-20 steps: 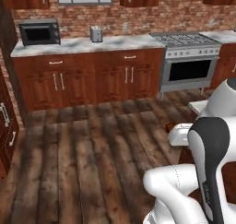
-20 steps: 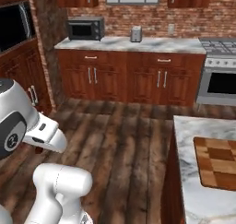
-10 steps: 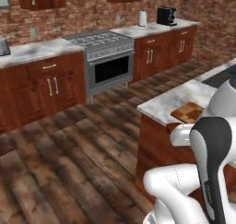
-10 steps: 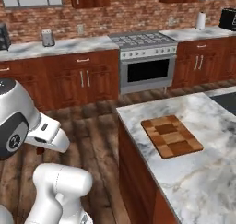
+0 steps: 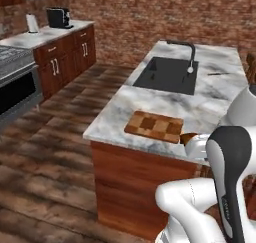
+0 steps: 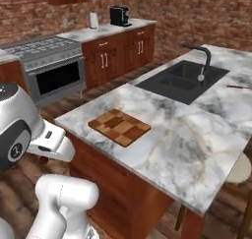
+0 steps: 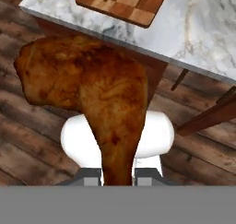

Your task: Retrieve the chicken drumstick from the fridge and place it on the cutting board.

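My gripper [image 7: 118,174] is pinched on the thin bone end of the chicken drumstick [image 7: 87,89], whose thick end fans out ahead of me in the hand view. In the left base view a small reddish-brown bit of it [image 5: 188,137] shows just past the near right corner of the cutting board [image 5: 154,126], partly hidden by my own arm.

The drumstick hangs over the wooden floor [image 7: 27,140], off the near edge of the island counter [image 6: 187,139], not yet over the board. One cutting board lies flat on the marble near that edge, with nothing on it. Farther along the same counter sits one black sink basin [image 5: 168,74] with one dark curved faucet [image 5: 186,49] behind it. One round pale stool seat [image 6: 239,168] stands at the island's right side, and dark stool legs [image 7: 207,114] cross beneath the counter overhang in the hand view.

The room has red brick walls [image 5: 165,12] and dark plank flooring. Along the far wall run dark wood cabinets [image 6: 120,48] under a marble top, with one steel range [image 6: 51,68], one black coffee machine [image 6: 118,15] and one white cylindrical thing [image 6: 93,19] beside it.
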